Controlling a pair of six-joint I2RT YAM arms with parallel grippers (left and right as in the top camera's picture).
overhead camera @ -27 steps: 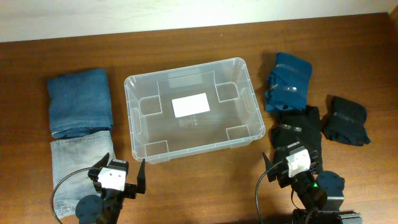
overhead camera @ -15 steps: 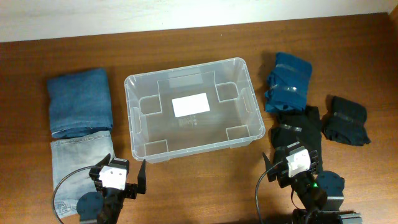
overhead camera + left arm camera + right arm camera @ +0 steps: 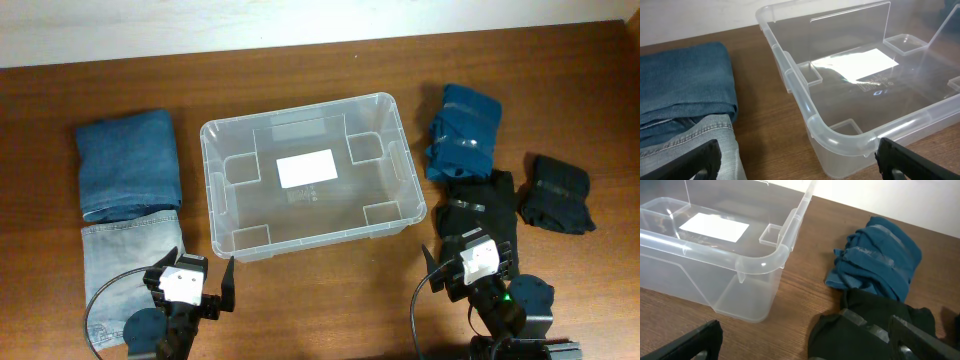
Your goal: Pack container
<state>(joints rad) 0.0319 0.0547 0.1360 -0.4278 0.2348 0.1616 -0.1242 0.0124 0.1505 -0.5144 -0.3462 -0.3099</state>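
Note:
The clear plastic container (image 3: 235, 135) sits mid-table, empty, a white label on its base; it also shows in the left wrist view (image 3: 840, 142) and the right wrist view (image 3: 760, 262). My left gripper (image 3: 197, 277) is open and empty at the front left, its jaws straddling bare table between the light jeans (image 3: 125, 265) and the container's near corner. My right gripper (image 3: 470, 250) is open and empty at the front right, over the near end of a black garment (image 3: 480, 205), seen too in the right wrist view (image 3: 865, 327).
Folded dark blue jeans (image 3: 128, 160) lie left of the container, above the light jeans. A teal garment (image 3: 462, 130) and a second black garment (image 3: 556, 193) lie to the right. The table's front edge is just behind both arms.

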